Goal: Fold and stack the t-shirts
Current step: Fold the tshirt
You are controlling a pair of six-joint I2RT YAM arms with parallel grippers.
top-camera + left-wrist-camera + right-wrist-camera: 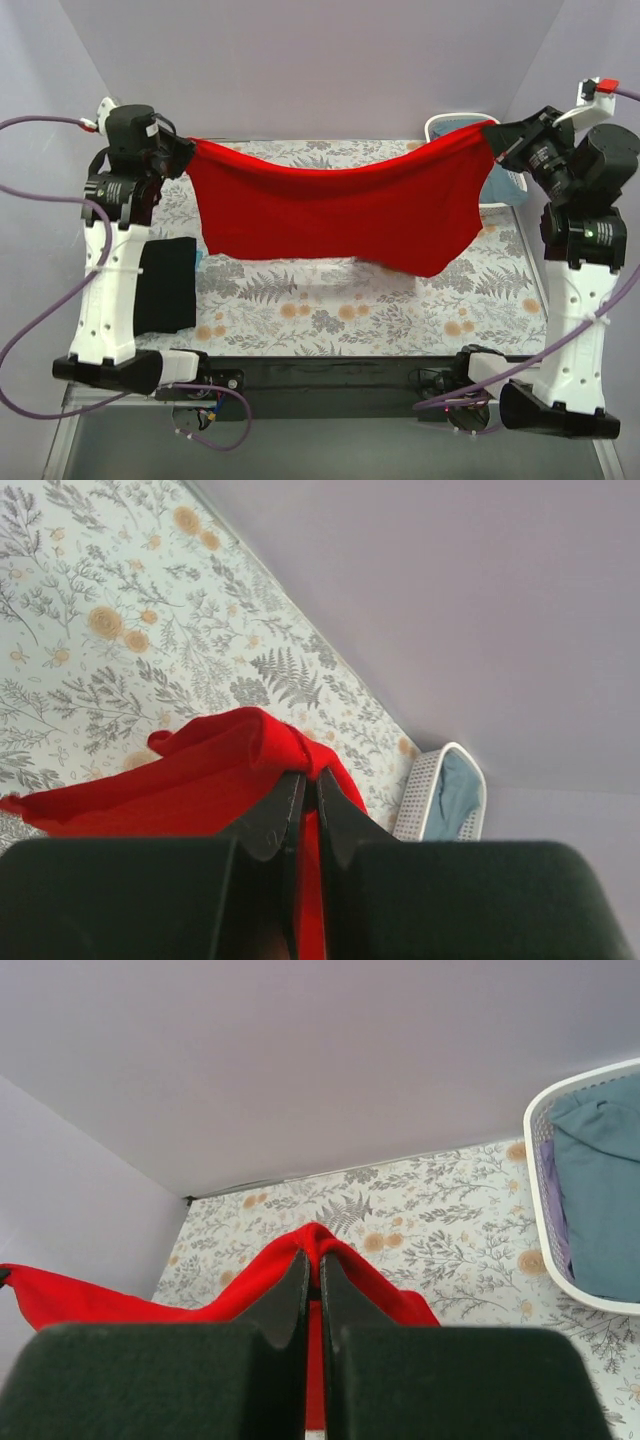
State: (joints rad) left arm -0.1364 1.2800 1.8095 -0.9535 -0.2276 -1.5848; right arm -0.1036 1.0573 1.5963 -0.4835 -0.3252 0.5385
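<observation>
Hanging spread above the bench (pixel 330 310), the red t-shirt (pixel 340 215) is pinched at opposite edges by the left end effector (pixel 188 152) and right end effector (pixel 493 137), evidently so that it is opened out for folding.

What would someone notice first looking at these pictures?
The red shirt hangs spread wide in the air over the floral table, one end pinched in the left claw and the other in the right claw. A folded black shirt lies at the table's left side beside the left arm. A white basket holding bluish cloth sits at the far right corner.
</observation>
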